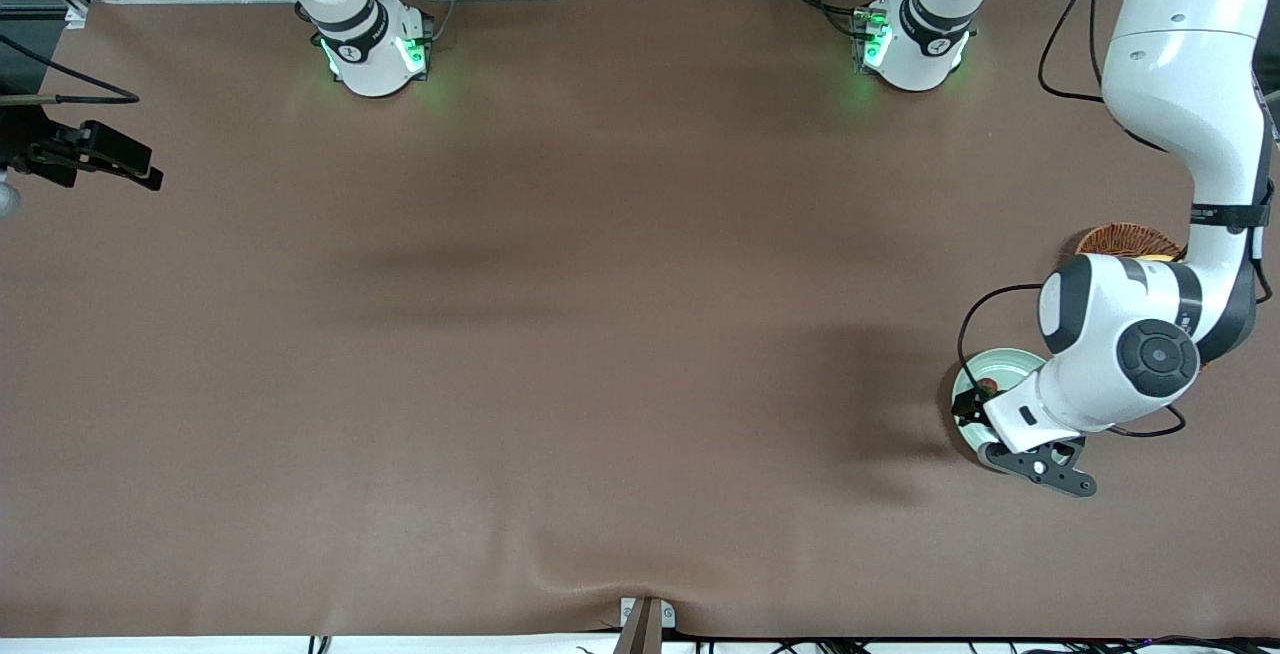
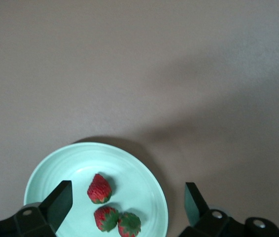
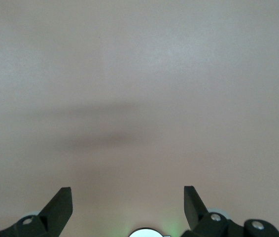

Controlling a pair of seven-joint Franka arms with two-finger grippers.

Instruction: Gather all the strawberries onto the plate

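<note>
We judge the collecting done: in the left wrist view three strawberries (image 2: 99, 188) (image 2: 106, 218) (image 2: 129, 224) lie together on the plate (image 2: 55, 170), low in that frame. In the front view the plate (image 1: 1005, 364) sits at the lower right of the frame, toward the left arm's end of the tabletop (image 1: 560, 314), nearer the camera than the wicker basket (image 1: 1125, 239).

The left pincer (image 2: 128, 197) hovers over the plate with its fingers spread wide and nothing between them. To finish well, we should lift it straight up, fingers kept apart, so nothing brushes the berries or nudges the plate.

The left arm reaches from its base at the upper right of the front view, elbow bent, wrist pointing down over the plate.

The right pincer (image 3: 128, 200) is also open and empty over bare tabletop; that arm waits, its base and gripper showing at the upper left.
</note>
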